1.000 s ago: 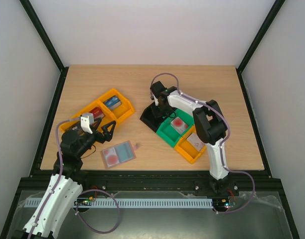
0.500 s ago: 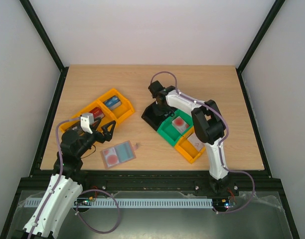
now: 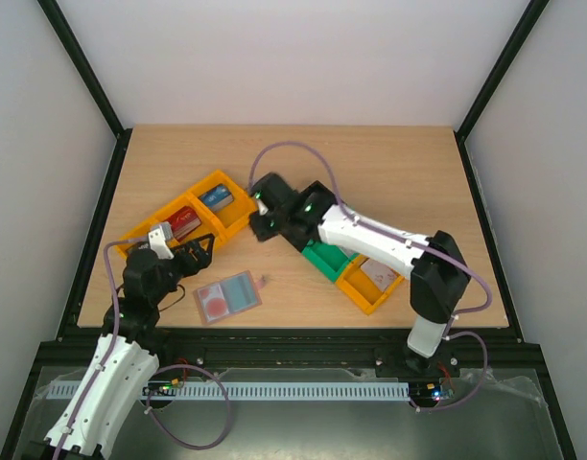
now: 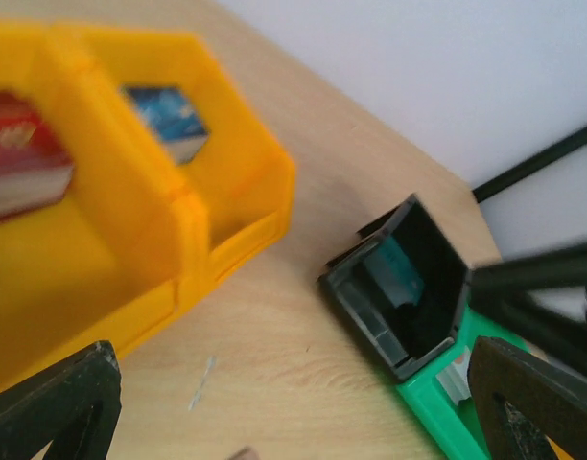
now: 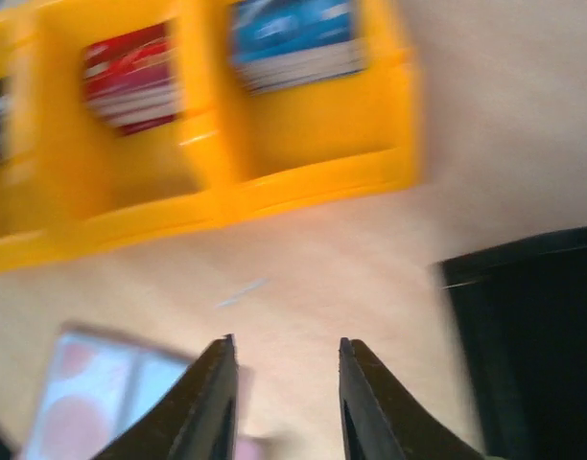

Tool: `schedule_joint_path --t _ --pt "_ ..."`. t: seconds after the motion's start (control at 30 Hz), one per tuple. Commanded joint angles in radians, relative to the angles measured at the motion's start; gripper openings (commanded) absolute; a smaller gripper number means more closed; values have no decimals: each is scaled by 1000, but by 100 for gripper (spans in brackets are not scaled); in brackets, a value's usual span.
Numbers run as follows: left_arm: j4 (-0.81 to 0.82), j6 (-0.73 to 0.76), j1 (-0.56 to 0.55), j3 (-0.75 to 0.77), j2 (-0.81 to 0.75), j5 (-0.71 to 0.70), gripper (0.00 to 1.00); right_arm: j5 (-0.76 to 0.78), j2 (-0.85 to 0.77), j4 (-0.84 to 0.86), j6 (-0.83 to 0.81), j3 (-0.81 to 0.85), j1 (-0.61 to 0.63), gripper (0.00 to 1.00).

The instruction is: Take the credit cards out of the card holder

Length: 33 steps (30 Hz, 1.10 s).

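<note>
The card holder [image 3: 230,295] lies open on the table, pale blue inside, with a red-disc card [image 3: 215,301] showing in its left half. My right gripper [image 3: 259,228] hovers between the long orange bin and the black bin, open with nothing between its fingers [image 5: 215,393]. The right wrist view is blurred, with the holder [image 5: 87,398] at bottom left. My left gripper [image 3: 198,255] stands wide open just up-left of the holder, empty; its fingertips [image 4: 58,402] frame bare wood. A teal card [image 4: 396,270] lies in the black bin [image 4: 409,287].
A long orange bin [image 3: 238,218] at the left holds red cards [image 3: 185,222] and blue cards [image 3: 215,198]. A green bin [image 3: 322,261] and a small orange bin [image 3: 363,287] sit right of the black bin, partly under the right arm.
The right arm has swung left from over the black bin to between the orange bin and the black bin, and its jaws have opened. The left gripper has shifted slightly down-left.
</note>
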Motion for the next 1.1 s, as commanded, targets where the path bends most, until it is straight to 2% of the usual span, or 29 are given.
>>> schedule_joint_path --t 0.0,0.07,0.23,0.4,0.47,0.63,0.8,0.93,1.07 --pt "-252 -224 14 20 25 -53 99 -75 37 131 144 -131 130 34" --pt "-330 -276 17 16 50 -70 99 -56 69 146 184 -144 184 41" --pt "-383 -307 13 10 93 -64 97 24 148 115 234 -147 277 54" --pt "-382 -330 -18 -13 124 -53 95 50 170 129 287 -211 331 73" --pt "-376 -339 -26 -22 134 -51 95 61 175 139 308 -238 339 76" --pt "-359 -361 -46 -51 168 -52 95 174 203 130 375 -272 337 81" --pt "-299 -343 -56 -59 173 -32 95 309 174 132 417 -340 294 81" --pt "-225 -338 -84 -76 187 -17 96 299 113 166 413 -398 226 77" --pt "-158 -354 -111 -102 214 -20 96 239 92 189 363 -399 212 76"
